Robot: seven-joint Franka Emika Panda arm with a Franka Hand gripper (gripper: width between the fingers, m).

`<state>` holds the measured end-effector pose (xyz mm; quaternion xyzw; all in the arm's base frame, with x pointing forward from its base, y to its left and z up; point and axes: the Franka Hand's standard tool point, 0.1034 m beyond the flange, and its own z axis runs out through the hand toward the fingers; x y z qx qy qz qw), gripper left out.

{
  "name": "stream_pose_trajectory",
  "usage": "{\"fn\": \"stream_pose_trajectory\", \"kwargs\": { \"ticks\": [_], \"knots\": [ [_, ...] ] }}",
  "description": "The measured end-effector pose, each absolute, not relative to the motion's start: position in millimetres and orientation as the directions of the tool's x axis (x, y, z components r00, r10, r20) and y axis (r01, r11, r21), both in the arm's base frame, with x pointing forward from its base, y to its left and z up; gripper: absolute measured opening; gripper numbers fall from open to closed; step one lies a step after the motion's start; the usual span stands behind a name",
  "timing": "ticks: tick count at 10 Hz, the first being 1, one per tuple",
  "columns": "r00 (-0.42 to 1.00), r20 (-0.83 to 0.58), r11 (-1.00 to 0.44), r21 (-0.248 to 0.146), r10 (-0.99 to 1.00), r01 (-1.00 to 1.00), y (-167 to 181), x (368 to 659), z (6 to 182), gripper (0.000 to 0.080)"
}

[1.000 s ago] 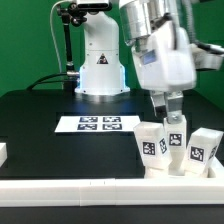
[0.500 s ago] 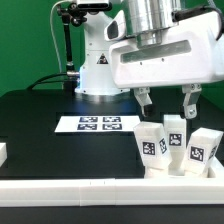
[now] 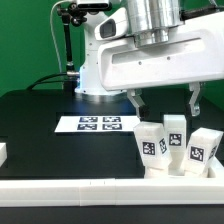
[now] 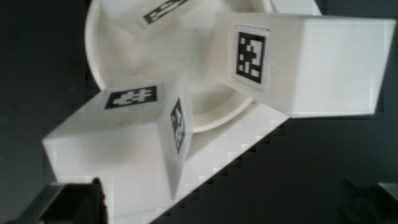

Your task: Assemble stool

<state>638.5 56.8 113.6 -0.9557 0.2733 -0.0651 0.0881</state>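
The gripper (image 3: 166, 100) hangs with its jaws spread wide and nothing between them, above the cluster of white stool parts at the exterior view's right; its body fills the upper right of that view and is cut off by the frame. In the wrist view only the dark, blurred tips of its fingers (image 4: 75, 200) show at the edge of the picture. Below them lie the leg blocks (image 3: 152, 146), three small white rectangular pieces standing upright close together, each with a black-and-white square tag on its facing side. The round seat (image 4: 169, 55) is under the blocks, mostly hidden in the exterior view; the wrist view shows part of its curved white rim, the rest cut off, with blocks standing up from inside it. Whether the blocks are joined to it cannot be told. Further toward the exterior view's left, the marker board (image 3: 99, 124) lies flat on the black table (image 3: 40, 125), and a long white rail (image 3: 100, 189) runs along the near edge.
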Motion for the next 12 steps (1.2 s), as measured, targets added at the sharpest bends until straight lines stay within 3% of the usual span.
{"fn": "stream_pose_trajectory", "kwargs": {
  "ticks": [2, 5, 8, 12],
  "knots": [
    [0.943, 0.133, -0.947, -0.148, -0.306, -0.286, 54.0, 641.5, 116.4, 0.0649],
    [0.986, 0.168, -0.998, -0.062, -0.001, 0.009, 57.8, 643.3, 118.5, 0.0649],
    [0.972, 0.175, -0.986, -0.030, 0.155, 0.162, 53.8, 643.6, 118.4, 0.0649],
    [0.829, 0.155, -0.843, 0.080, 0.537, 0.532, 56.7, 643.3, 116.7, 0.0649]
  ]
}}
